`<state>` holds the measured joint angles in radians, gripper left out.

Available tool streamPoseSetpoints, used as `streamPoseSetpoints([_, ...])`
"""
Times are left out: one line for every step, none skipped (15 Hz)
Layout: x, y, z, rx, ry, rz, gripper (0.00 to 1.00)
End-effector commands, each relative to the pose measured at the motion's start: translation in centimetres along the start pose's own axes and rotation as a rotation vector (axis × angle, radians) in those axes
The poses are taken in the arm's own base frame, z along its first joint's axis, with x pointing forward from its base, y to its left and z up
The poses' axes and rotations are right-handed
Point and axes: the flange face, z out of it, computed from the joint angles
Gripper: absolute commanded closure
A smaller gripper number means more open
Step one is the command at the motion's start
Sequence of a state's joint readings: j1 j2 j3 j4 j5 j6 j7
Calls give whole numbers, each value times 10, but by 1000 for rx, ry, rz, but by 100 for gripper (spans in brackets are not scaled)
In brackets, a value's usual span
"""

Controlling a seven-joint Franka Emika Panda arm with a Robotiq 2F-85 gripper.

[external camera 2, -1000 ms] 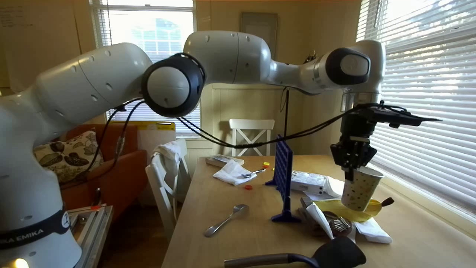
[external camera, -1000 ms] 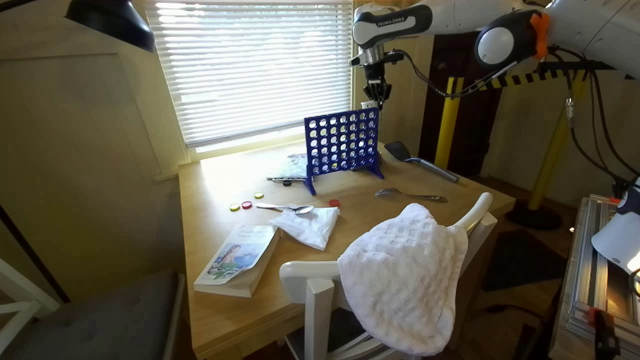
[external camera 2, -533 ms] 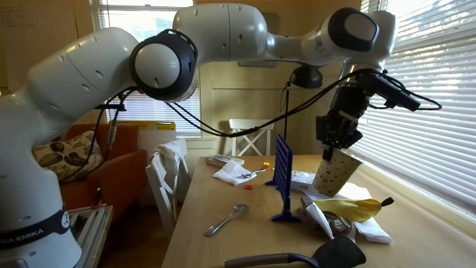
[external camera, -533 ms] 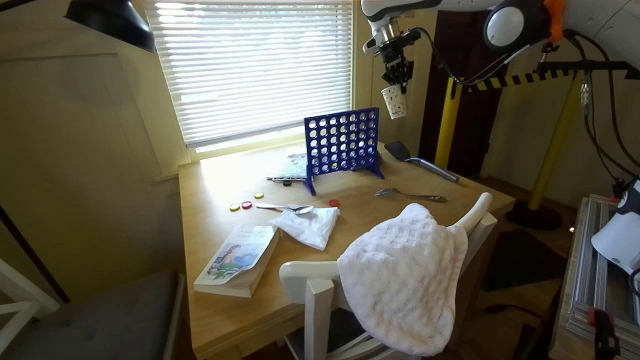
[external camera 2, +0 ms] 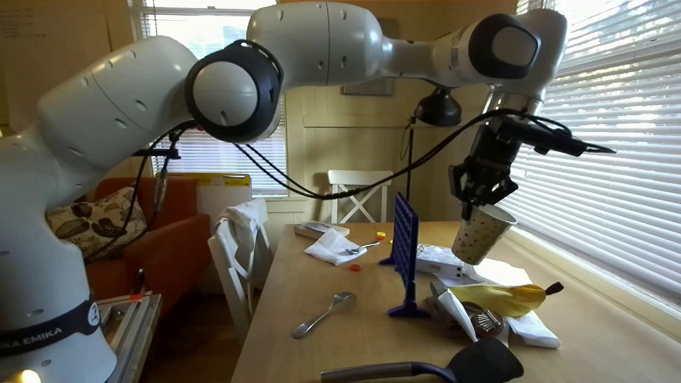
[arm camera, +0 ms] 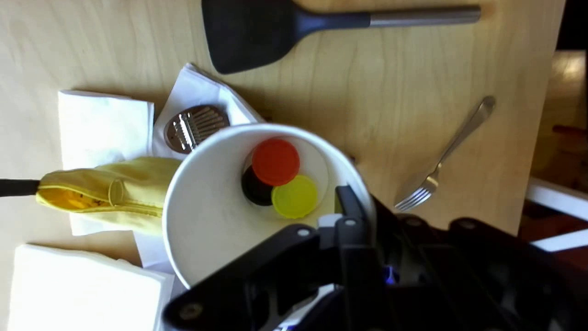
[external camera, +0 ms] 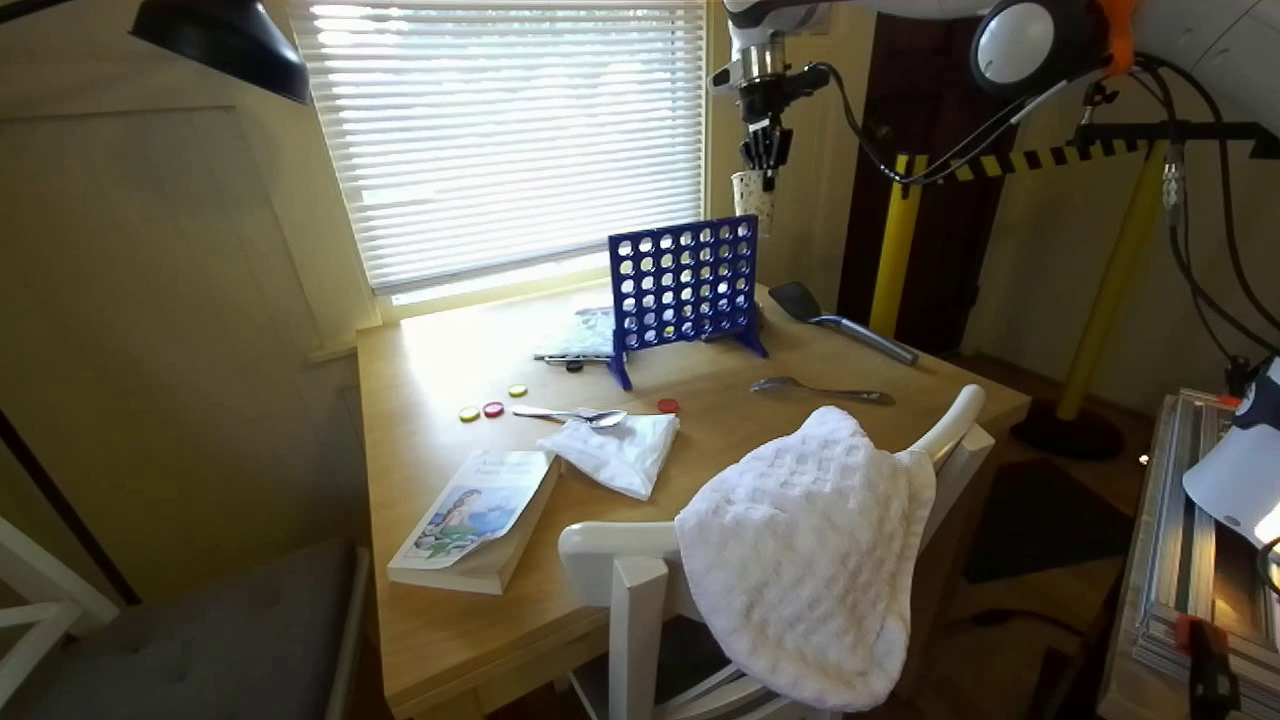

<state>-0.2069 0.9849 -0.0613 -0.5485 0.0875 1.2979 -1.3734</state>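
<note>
Gripper (external camera 2: 468,213), one: jaws closed nearly together, with the wall of a speckled cup (external camera 2: 483,238) pinched between them, one jaw inside the rim and one outside. Cup: suspended above the table (external camera 2: 372,330), tilted in an exterior view, its mouth turned toward the wrist camera. Cup contents, grouped at the bottom: one red disc (arm camera: 275,162); one yellow disc (arm camera: 295,197); one black disc (arm camera: 256,189), partly covered by the red. Partly hidden behind the cup in the wrist view: one yellow pouch (arm camera: 128,184), dark-tipped, laid across white papers (arm camera: 105,124). Beside the pouch: one thumb piano (arm camera: 196,128), brown with metal tines, placed on paper. Near these: one blue grid rack (external camera 2: 406,239), stood upright, by whose top corner the cup is overlapped in an exterior view; one white box (external camera 2: 439,261), set near the rack. Also borne by the table: one black spatula (arm camera: 248,34), laid flat; one fork (arm camera: 431,182), placed near the spatula; loose discs (external camera: 493,409), scattered near a spoon (external camera: 608,420); one white napkin (external camera: 625,460), on whose edge the spoon's bowl is laid; one book (external camera: 470,520), laid cover up beside the napkin.
</note>
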Motion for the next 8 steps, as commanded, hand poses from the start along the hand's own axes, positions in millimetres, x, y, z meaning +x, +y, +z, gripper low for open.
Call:
streamPoseSetpoints([4, 2, 4, -2, 21, 23, 95])
streamPoseSetpoints([6, 4, 7, -2, 30, 36, 95])
streamPoseSetpoints([6, 4, 9, 0, 33, 42, 95])
streamPoseSetpoints([6, 5, 9, 0, 33, 45, 95])
streamPoseSetpoints([5, 5, 9, 0, 34, 47, 95])
streamPoseSetpoints([4, 5, 9, 0, 35, 49, 95])
streamPoseSetpoints([4, 5, 9, 0, 35, 49, 99])
streamPoseSetpoints([13, 3, 6, -21, -4, 90, 99])
